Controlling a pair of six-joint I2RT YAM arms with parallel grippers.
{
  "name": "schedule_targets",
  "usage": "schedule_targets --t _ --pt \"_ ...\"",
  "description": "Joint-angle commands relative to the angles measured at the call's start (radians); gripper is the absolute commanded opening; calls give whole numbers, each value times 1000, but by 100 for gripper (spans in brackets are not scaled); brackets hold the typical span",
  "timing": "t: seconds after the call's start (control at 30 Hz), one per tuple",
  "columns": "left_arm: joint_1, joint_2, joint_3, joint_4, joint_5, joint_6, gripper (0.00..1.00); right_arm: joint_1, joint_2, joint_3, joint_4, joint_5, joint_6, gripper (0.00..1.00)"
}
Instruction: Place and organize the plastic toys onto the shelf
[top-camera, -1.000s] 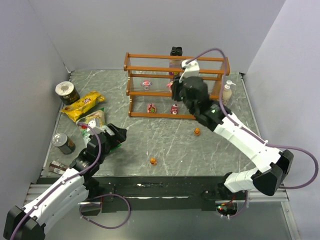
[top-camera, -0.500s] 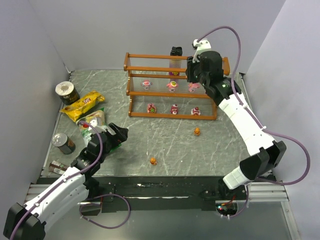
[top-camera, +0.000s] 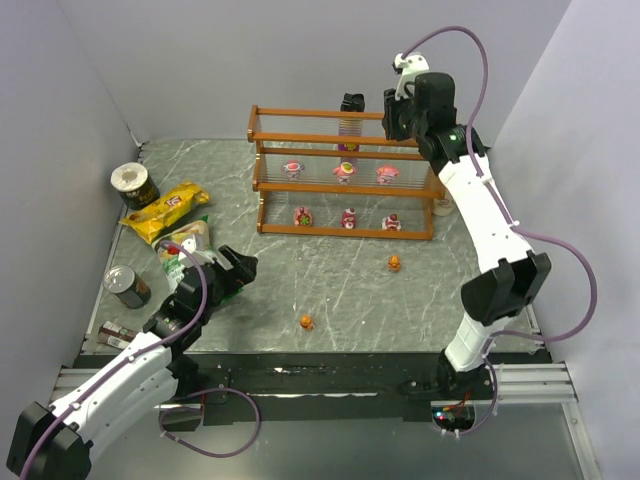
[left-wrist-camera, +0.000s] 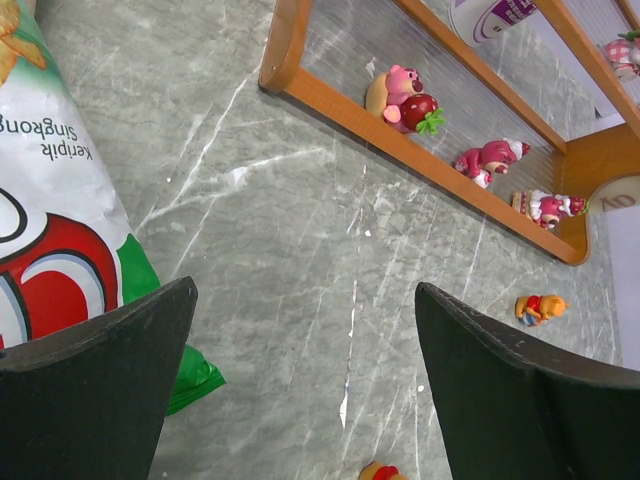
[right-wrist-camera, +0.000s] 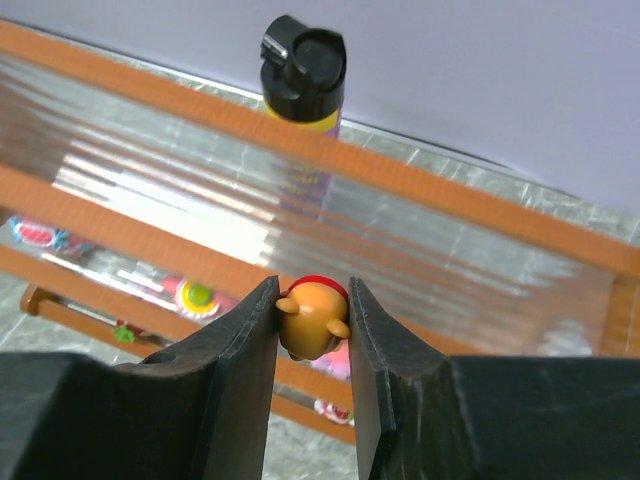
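The shelf (top-camera: 350, 170) stands at the back of the table, wooden frame with clear tiers. Three pink toys (top-camera: 344, 171) sit on its middle tier and three more (top-camera: 349, 218) on the bottom tier. Two orange toys lie on the table, one (top-camera: 395, 263) in front of the shelf and one (top-camera: 306, 321) nearer. My right gripper (top-camera: 393, 118) is over the right end of the top tier, shut on a third orange toy (right-wrist-camera: 312, 318). My left gripper (top-camera: 240, 272) is open and empty, low over the table at the left; its wrist view shows the bottom-tier toys (left-wrist-camera: 405, 95).
A green-and-white chip bag (left-wrist-camera: 60, 230) lies by my left finger. A yellow chip bag (top-camera: 165, 210) and cans (top-camera: 134, 183) (top-camera: 126, 286) are at the left. A black-capped bottle (right-wrist-camera: 303, 70) stands behind the shelf. A pale bottle (top-camera: 445, 205) stands at its right end.
My right arm has moved level to above the right end of the shelf's top tier, still holding the orange toy. The left arm has barely moved.
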Motion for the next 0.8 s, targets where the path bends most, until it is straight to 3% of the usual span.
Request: schedule_targets --t 0.0,0.43,0.77 --pt "2 -1 22 31 -4 19 96 -24 69 149 -64 -22 -11 2" --pt "2 -2 24 24 -7 17 96 -70 192 272 -176 -89 27 7" --pt "2 -1 24 24 -10 17 96 -86 240 318 -210 -94 22 16"
